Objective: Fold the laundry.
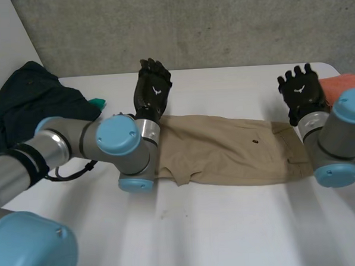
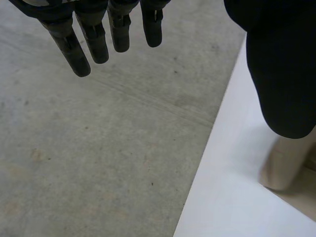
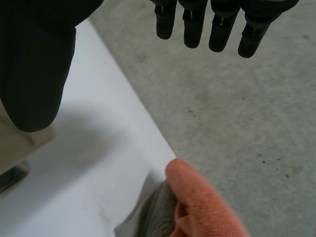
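A folded khaki garment (image 1: 226,151) lies flat across the middle of the white table (image 1: 230,225). My left hand (image 1: 151,89) is open above the garment's far left end, fingers straight and holding nothing. In its wrist view the fingers (image 2: 81,47) and thumb (image 2: 281,74) are spread over the table's far edge, with a bit of khaki cloth (image 2: 286,165) under the thumb. My right hand (image 1: 302,90) is open and empty above the far right end. Its fingers (image 3: 197,24) and thumb (image 3: 34,64) stand apart, with the khaki edge (image 3: 15,145) below the thumb.
A dark green pile of clothes (image 1: 27,105) lies at the table's far left, with a teal scrap (image 1: 97,103) beside it. An orange cloth (image 1: 341,84) (image 3: 207,202) on a grey cloth (image 3: 153,212) sits at the far right corner. Concrete floor (image 2: 98,148) lies beyond the far edge.
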You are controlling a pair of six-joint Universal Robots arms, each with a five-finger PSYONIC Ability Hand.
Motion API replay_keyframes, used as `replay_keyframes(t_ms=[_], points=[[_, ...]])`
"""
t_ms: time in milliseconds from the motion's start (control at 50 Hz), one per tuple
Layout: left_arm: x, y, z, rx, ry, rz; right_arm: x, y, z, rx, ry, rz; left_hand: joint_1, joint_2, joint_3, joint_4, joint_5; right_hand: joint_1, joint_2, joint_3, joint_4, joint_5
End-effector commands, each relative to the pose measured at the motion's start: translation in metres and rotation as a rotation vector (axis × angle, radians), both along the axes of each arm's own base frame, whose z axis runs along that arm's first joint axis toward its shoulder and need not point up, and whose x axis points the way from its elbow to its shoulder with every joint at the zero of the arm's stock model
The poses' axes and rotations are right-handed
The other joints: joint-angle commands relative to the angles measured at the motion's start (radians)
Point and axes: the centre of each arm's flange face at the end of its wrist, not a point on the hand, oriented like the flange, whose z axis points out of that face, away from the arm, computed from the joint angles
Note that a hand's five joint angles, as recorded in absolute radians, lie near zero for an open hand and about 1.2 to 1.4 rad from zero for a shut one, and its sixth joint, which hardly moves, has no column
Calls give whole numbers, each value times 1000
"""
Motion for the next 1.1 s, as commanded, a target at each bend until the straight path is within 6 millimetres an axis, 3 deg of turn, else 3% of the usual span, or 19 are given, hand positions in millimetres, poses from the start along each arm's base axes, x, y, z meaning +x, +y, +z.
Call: replay_keyframes(t_ms=[20,80,220,320,420,460,500,600,740,800,880,900,940,980,1040,1060,1100], points=[[14,26,44,42,117,-11,-12,37,44,116,-112,-6,-15,-30,-37,-26,-45,-57,-42,-38,-40,-44],[19,36,44,79,126,-23,-16,59,42,266,-117,11,-15,-30,-37,-26,-45,-57,-42,-38,-40,-44],[35,73,24,237,99,-46,-31,90,10,538,-173,30,-15,-30,-37,-26,-45,-20,-5,-1,-3,-7],[40,87,8,326,91,-53,-31,94,-1,538,-177,48,-15,-30,-37,-26,-45,-12,4,7,6,1],[43,88,5,348,102,-48,-30,85,-19,506,-170,37,-15,-30,-37,-26,-45,6,21,25,23,19],[43,87,6,346,103,-45,-33,79,-29,502,-151,20,-15,-30,-37,-26,-45,327,342,346,345,340],[44,87,8,345,104,-44,-43,72,-29,478,-117,-25,-15,-30,-37,-26,-45,1115,1130,1134,1133,1128],[49,93,19,342,109,-45,-68,61,-23,403,70,-135,-15,-30,-37,-26,-45,1165,1180,1184,1182,1178],[58,104,42,316,133,-51,-71,56,1,236,284,-138,-15,-30,-37,-26,-45,1165,1180,1184,1182,1178],[62,108,49,314,157,-54,-59,55,10,158,321,-103,-15,-30,-37,-26,-45,1165,1180,1184,1182,1178],[66,112,55,328,198,-57,2,77,26,-8,337,108,-15,-30,-37,-26,-45,1165,1180,1184,1182,1178],[66,114,55,332,204,-59,31,93,29,-67,332,228,-15,-30,-37,-26,-45,1165,1180,1184,1182,1178],[69,116,57,341,222,-61,55,112,28,-113,324,350,-15,-30,-37,-26,-45,1165,1180,1184,1182,1178],[70,117,57,346,228,-61,85,140,23,-168,317,542,-15,-30,-37,-26,-45,1165,1180,1184,1182,1178],[74,117,57,349,232,-51,106,163,11,-182,321,695,-15,-30,-37,-26,-45,1165,1180,1184,1182,1178],[75,116,56,350,232,-48,115,177,-1,-170,328,789,-15,-30,-37,-26,-45,1165,1180,1184,1182,1178],[77,114,57,348,235,-40,121,187,-11,-156,332,852,-15,-30,-37,-26,-45,1165,1180,1184,1182,1178]])
